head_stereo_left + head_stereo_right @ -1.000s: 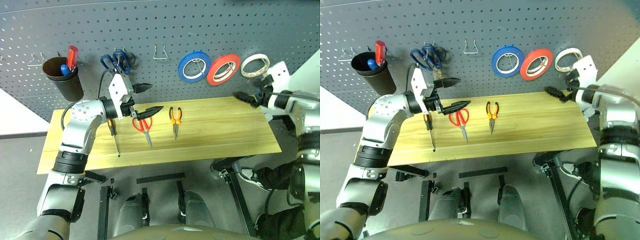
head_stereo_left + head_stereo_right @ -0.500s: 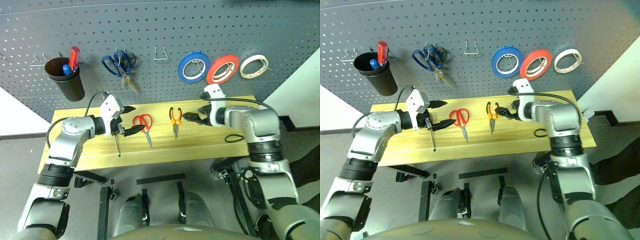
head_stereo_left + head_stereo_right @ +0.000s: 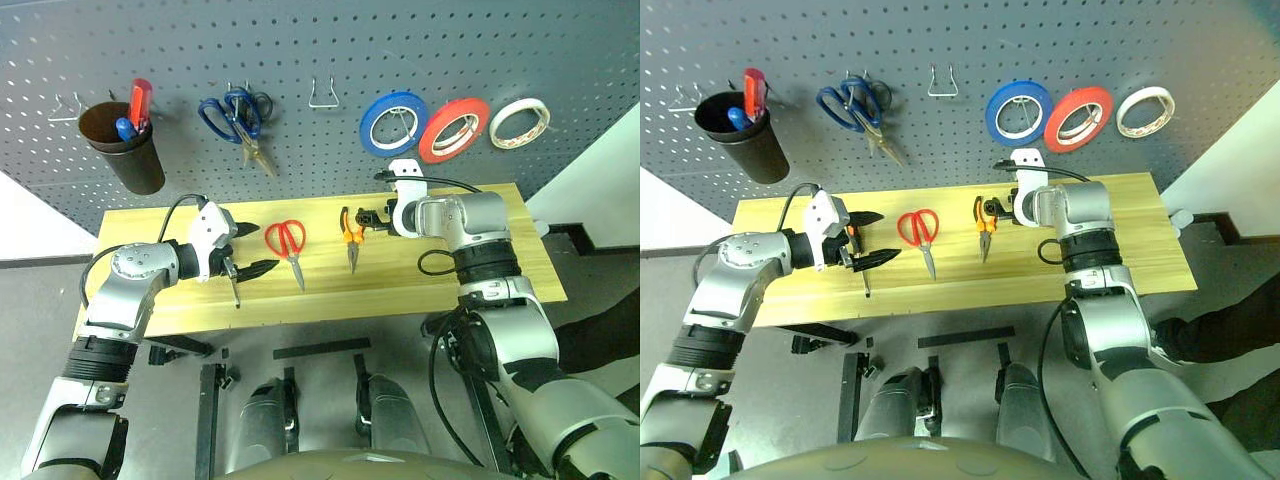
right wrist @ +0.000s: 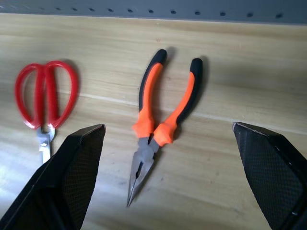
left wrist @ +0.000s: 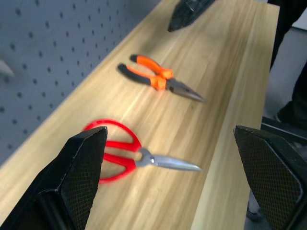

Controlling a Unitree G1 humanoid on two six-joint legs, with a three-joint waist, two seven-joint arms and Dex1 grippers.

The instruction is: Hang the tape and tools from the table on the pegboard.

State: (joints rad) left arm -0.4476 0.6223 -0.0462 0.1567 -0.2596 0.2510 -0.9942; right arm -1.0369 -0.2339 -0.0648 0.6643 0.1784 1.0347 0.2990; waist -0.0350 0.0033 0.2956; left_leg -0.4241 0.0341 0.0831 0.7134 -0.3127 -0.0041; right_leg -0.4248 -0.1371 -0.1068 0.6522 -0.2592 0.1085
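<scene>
The tape (image 3: pixel 519 121), a thin cream ring, hangs on the pegboard (image 3: pixel 330 50) at the right end of a row of three rolls, just beside the red roll (image 3: pixel 454 129), with the blue roll (image 3: pixel 392 123) to the left of that. The remaining tools lie on the surface (image 3: pixel 500 280): the red-handled scissors (image 3: pixel 288 244) with blades pointing toward the near edge, the orange-and-black pliers (image 3: pixel 351 231) just right of them with the nose also toward the near edge, and the screwdriver (image 3: pixel 232 284) to the left of the scissors, partly hidden by the left gripper (image 3: pixel 252 249).

A dark cup (image 3: pixel 128 150) hangs on the pegboard at the far left; a red-handled screwdriver (image 3: pixel 141 103) and a blue-handled one (image 3: pixel 124 129) stand in it, handles up. To its right the blue-handled scissors (image 3: pixel 237 118) hang from a hook, and an empty wire hook (image 3: pixel 322 96) sits between them and the blue roll.

The left gripper is low over the surface, above the screwdriver, with its jaws wide apart and nothing between them; in its wrist view the scissors and pliers lie ahead. The right gripper (image 3: pixel 369 217) is just beside the pliers' handles, jaws also spread wide and empty, and its wrist view looks down on the pliers between its fingers (image 4: pixel 72 177)
</scene>
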